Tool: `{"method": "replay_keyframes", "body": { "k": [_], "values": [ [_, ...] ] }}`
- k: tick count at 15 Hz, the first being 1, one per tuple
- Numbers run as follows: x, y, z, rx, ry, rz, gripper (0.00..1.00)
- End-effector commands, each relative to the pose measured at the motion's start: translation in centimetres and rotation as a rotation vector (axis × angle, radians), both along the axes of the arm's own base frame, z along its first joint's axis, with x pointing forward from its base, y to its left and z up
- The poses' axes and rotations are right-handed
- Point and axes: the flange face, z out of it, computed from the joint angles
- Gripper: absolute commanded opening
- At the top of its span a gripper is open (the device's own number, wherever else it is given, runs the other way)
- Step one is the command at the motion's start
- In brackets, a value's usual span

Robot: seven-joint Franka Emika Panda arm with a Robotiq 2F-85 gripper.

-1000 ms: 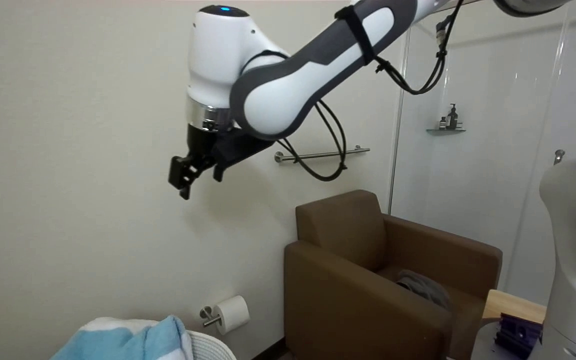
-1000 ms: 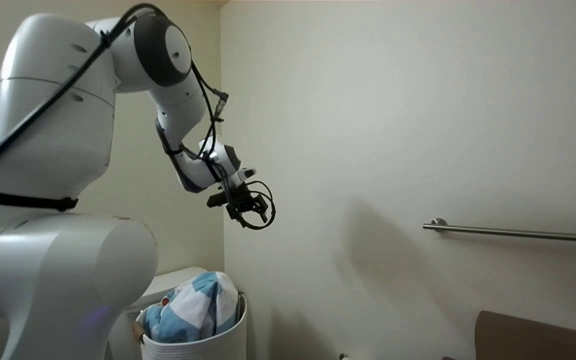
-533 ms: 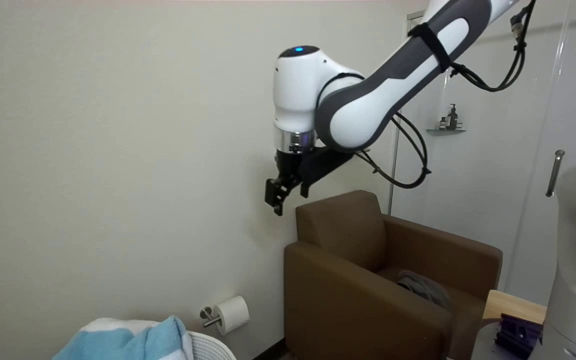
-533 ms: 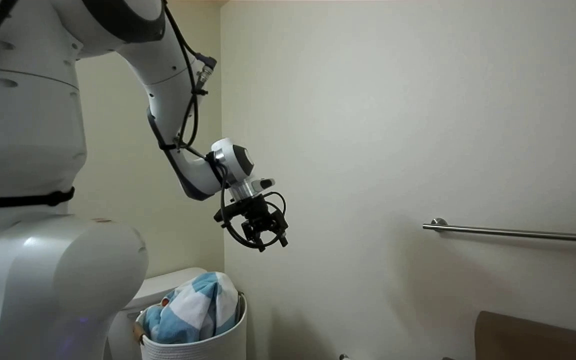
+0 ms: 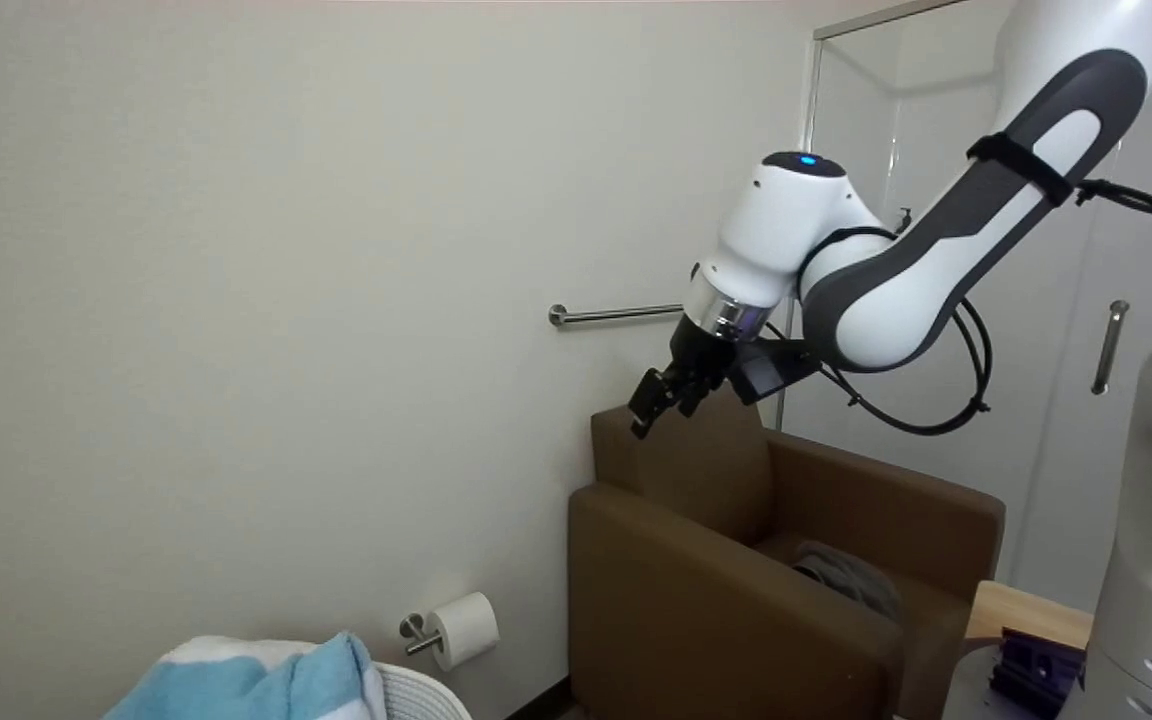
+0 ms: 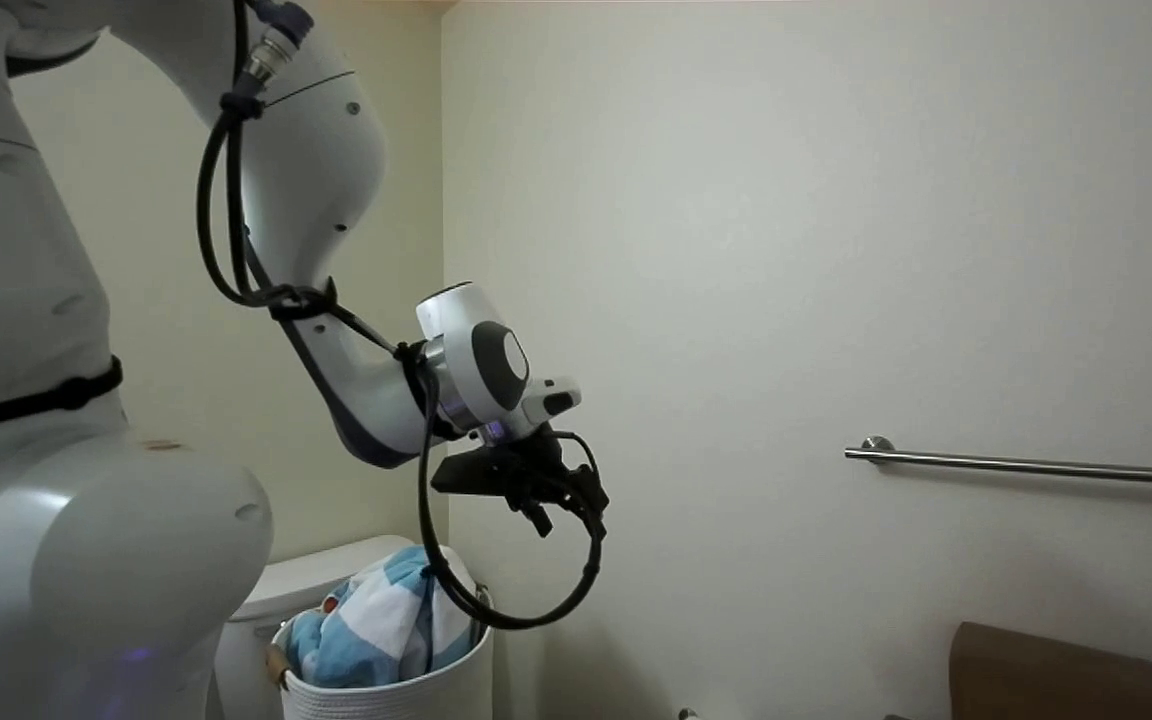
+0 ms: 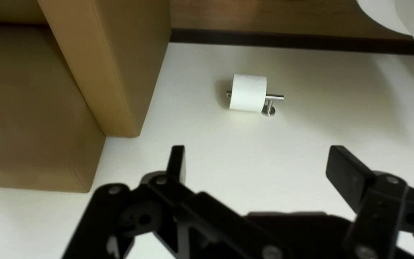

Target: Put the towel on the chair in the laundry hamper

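Observation:
The blue-and-white striped towel [image 5: 266, 690] lies heaped in the white laundry hamper [image 5: 421, 692]. In an exterior view the towel [image 6: 376, 625] rises above the rim of the hamper [image 6: 396, 700]. The brown chair [image 5: 706, 590] stands against the wall; its back [image 6: 1066, 675] and its arm and seat in the wrist view [image 7: 117, 64] also show. A dark grey cloth [image 5: 848, 577] lies on the chair's seat. My gripper [image 7: 255, 162] is open and empty. In an exterior view the gripper [image 5: 664, 420] is in front of the chair's back, tilted; it also shows in an exterior view [image 6: 571, 525].
A toilet paper roll [image 5: 466, 630] hangs on the wall between hamper and chair; it shows in the wrist view [image 7: 248, 92]. A towel bar [image 6: 1026, 465] is on the wall. A purple object [image 5: 1036, 670] sits by the robot base. A toilet [image 6: 326, 575] stands behind the hamper.
The arm has swung away from above the hamper side toward the chair and lowered. The gripper has tilted. The towel, hamper and grey cloth have not moved.

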Motion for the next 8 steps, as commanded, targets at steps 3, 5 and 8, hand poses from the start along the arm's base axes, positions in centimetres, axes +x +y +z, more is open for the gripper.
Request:
{"method": "replay_keyframes", "body": {
  "k": [3,5,8],
  "values": [
    [0.71,-2.69,-0.09,0.052,-0.096,0.032,1.0],
    [0.92,-3.48,-0.7,0.065,-0.106,0.037,1.0],
    [1.03,-3.46,-0.91,0.066,-0.104,0.04,1.0]
  ]
}}
